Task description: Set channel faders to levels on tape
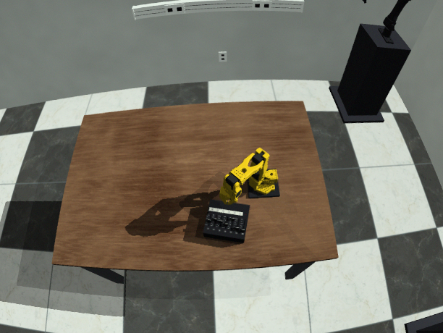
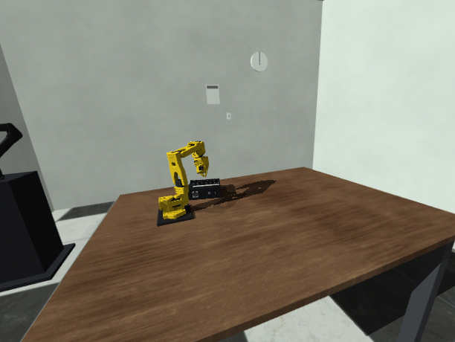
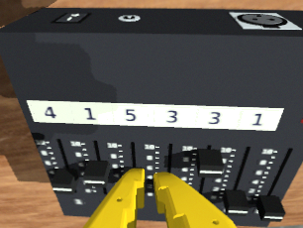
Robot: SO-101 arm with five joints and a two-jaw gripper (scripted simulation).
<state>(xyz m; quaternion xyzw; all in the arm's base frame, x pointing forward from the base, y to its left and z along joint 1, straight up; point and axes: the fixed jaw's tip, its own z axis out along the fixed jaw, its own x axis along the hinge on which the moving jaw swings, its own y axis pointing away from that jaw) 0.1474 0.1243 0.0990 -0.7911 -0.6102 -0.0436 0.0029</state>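
You have the black box-shaped lighting desk [image 1: 224,237] [image 2: 202,193] [image 3: 173,64] on the brown wooden table [image 1: 145,145] [image 2: 260,260]. Top view: it lies in the near right part, nearer than the black square base plate [image 1: 276,195] [image 2: 161,223] of your yellow jointed arm [image 1: 243,172] [image 2: 178,171].

Your yellow pincer [image 1: 229,201] [image 2: 204,175] [image 3: 150,174] is slightly open, nothing held. It points down over the desk; the exterior view shows its tips above the fader side, apart from the desk.

Wrist view: the white tape strip [image 3: 151,116] reads 4, 1, 5, 3, 3, 1, left to right. The leftmost black block-shaped fader cap [image 3: 63,179] sits slightly nearer than the second black cap [image 3: 96,171]. Right of the fingers, one black cap [image 3: 210,162] stands farther up its slot; two more, the lower black cap [image 3: 236,201] and the rightmost black cap [image 3: 271,207], sit low. Your fingers hide part of the middle channels; you cannot tell those levels.
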